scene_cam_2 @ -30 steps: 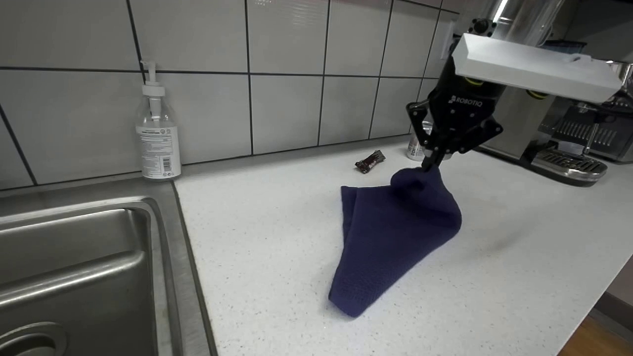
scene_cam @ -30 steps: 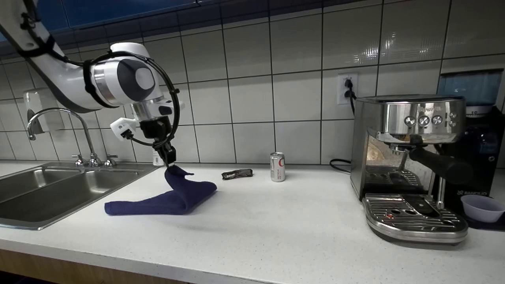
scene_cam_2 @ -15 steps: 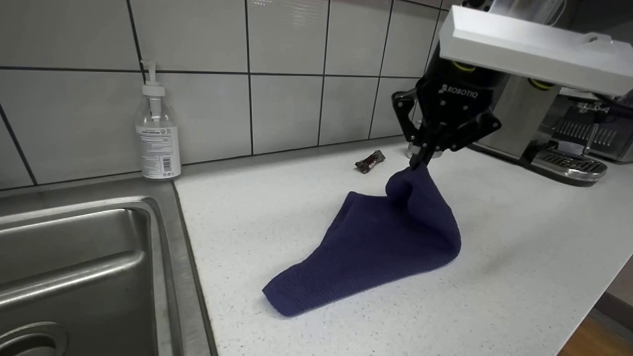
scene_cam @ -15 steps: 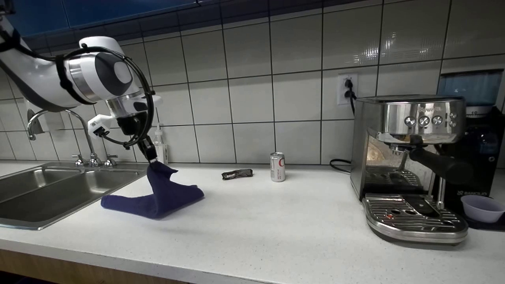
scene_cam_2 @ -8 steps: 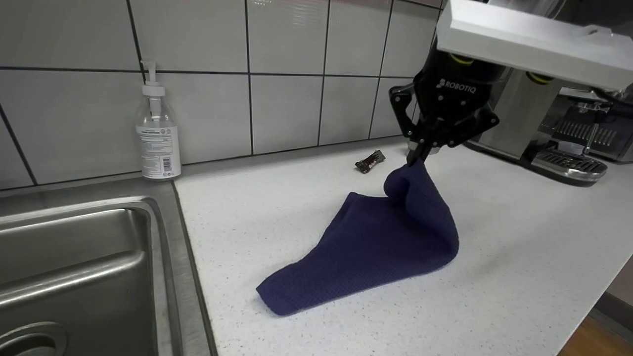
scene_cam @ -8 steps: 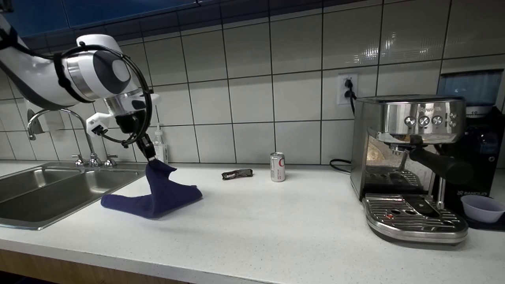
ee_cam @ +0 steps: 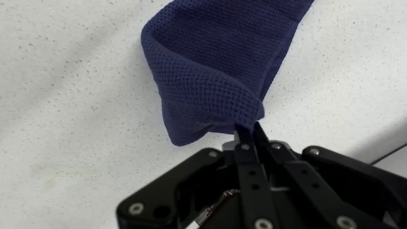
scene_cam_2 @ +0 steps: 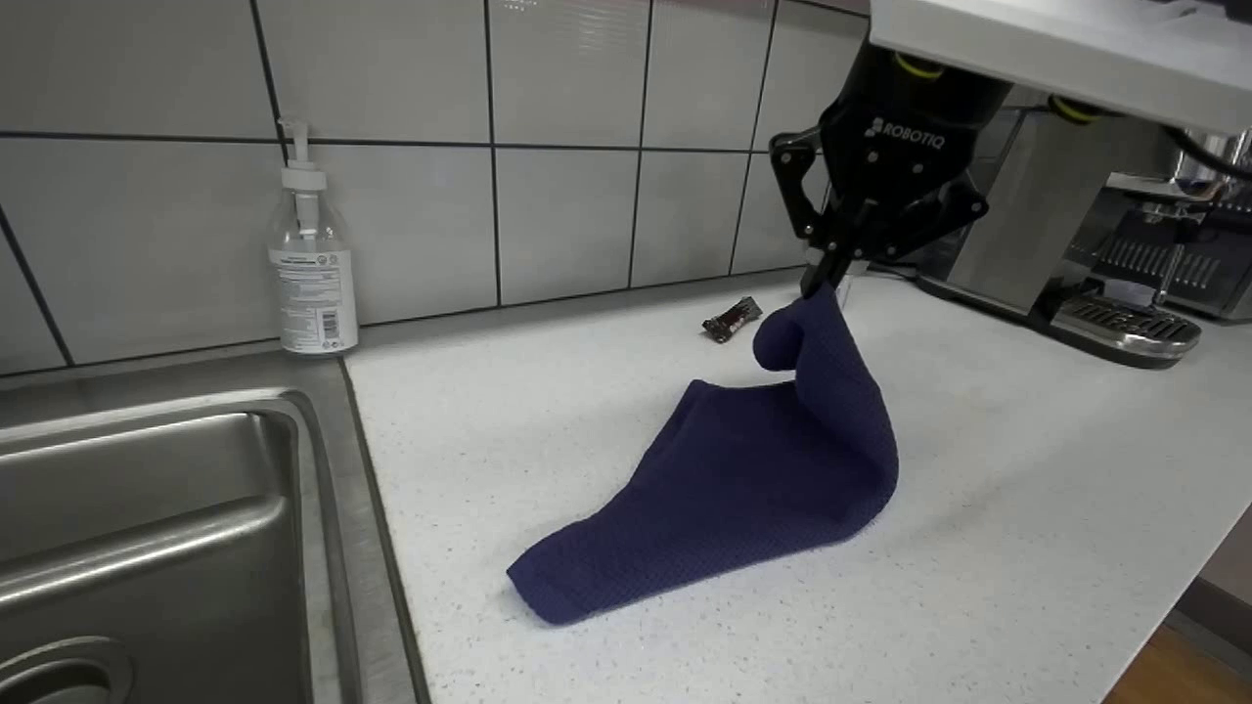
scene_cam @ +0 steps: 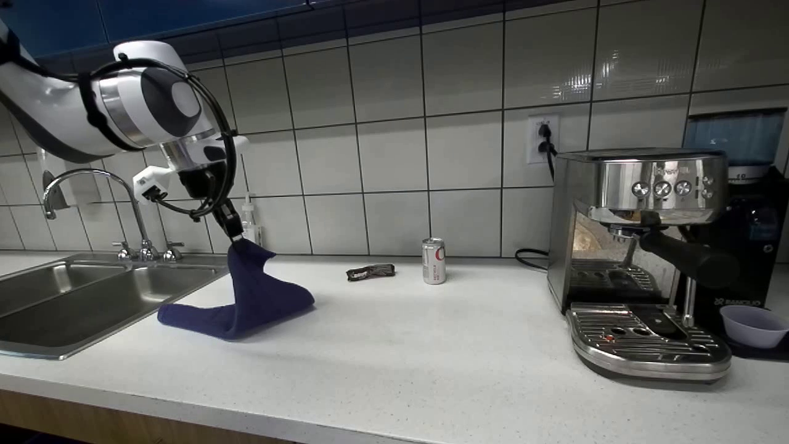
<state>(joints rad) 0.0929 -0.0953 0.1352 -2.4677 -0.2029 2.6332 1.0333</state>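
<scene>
A dark blue waffle-weave towel (scene_cam_2: 724, 489) lies partly on the white counter (scene_cam: 431, 370), one corner pulled up off it. My gripper (scene_cam_2: 820, 284) is shut on that raised corner, well above the counter, in both exterior views. From the pinch, the towel (scene_cam: 262, 293) hangs down, bends, and lies out flat with its free end on the sink side. In the wrist view a fold of the towel (ee_cam: 206, 92) runs in between the fingertips (ee_cam: 244, 135); the exact pinch is partly hidden by the fold.
A double sink (scene_cam_2: 377, 548) with a faucet (scene_cam: 132, 200) borders the counter. Behind the towel are a pump bottle (scene_cam_2: 315, 284), a wrapped bar (scene_cam: 370, 272) and a soda can (scene_cam: 434, 262) near the tiled wall. An espresso machine (scene_cam: 641, 185) stands farther along.
The gripper has moved toward the sink and then risen, lifting the held corner higher. The towel's free end slid toward the sink earlier and lies still over the last half second.
</scene>
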